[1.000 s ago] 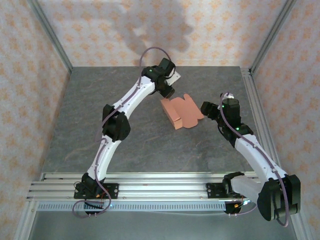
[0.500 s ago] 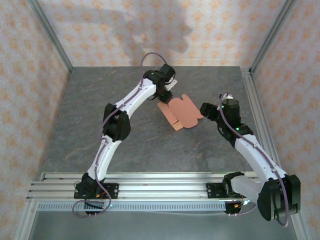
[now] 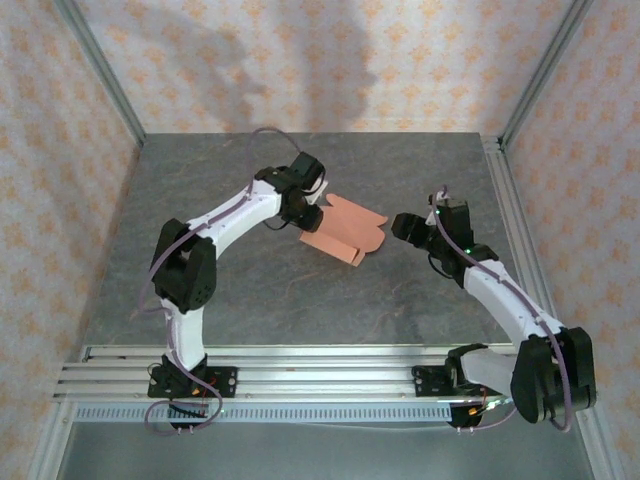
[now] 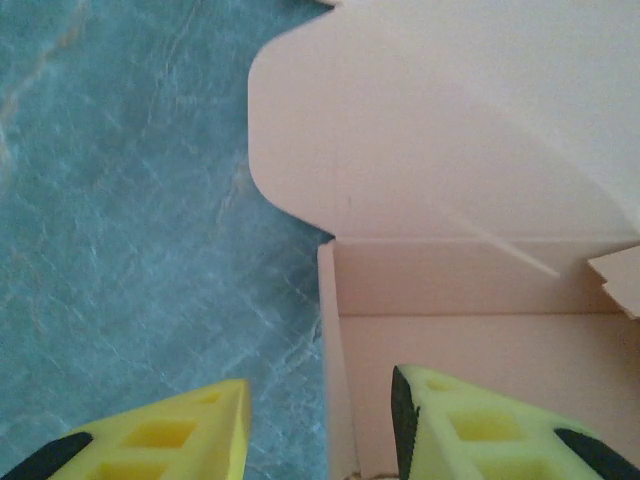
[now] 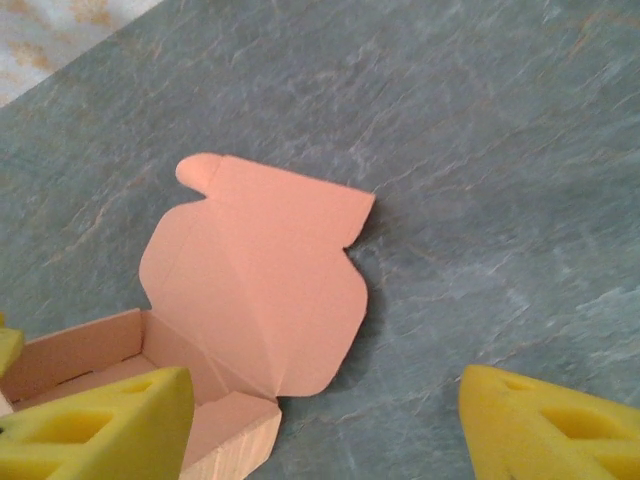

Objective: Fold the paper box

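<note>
1 salmon-orange paper box (image 3: 343,232) sits mid-way across the grey, stone-look table (image 3: 250,290), between the 2 grippers. Its long axis runs on a slant, left end further back and right end nearer the front. The rounded lid flaps (image 5: 260,270) are splayed open toward the far right. It's thin matte card with crisp creases and low tray walls.

Left gripper (image 3: 312,216) has its jaws narrowly apart, straddling 1 side wall (image 4: 332,350) without pinching it. Right gripper (image 3: 400,226) hovers just beside the flaps, jaws wide, holding nothing.
</note>
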Robot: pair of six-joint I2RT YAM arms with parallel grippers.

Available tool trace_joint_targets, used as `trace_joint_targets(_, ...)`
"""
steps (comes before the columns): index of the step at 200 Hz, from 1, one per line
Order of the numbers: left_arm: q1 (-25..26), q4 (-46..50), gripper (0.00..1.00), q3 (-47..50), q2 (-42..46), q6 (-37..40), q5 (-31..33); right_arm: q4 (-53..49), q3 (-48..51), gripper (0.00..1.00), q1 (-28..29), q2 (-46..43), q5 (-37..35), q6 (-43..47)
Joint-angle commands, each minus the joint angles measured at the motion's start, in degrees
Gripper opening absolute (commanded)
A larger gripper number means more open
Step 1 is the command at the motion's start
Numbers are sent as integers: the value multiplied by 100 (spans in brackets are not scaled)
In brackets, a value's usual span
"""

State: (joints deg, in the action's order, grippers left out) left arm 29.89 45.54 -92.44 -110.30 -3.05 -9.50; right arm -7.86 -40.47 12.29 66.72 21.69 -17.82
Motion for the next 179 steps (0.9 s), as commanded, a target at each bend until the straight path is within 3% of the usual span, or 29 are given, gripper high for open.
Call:
trace_joint_targets(1, 4, -616, 42, 437, 369, -384, -82, 298, 12, 70, 138, 412, 562, -362)
trace_joint_targets(105, 45, -934, 42, 1116, 508, -564, -263, 1112, -412, 56, 128, 2305, 1296, -1069)
trace_joint_targets(150, 74, -1134, 42, 1472, 652, -733, -348, 1683, -650, 42, 131, 2769, 1731, -1235)
trace_joint_targets(179, 82, -1258, 42, 1782, 781, -1031, -301, 1972, -743, 25, 133, 2849, 1853, -822)
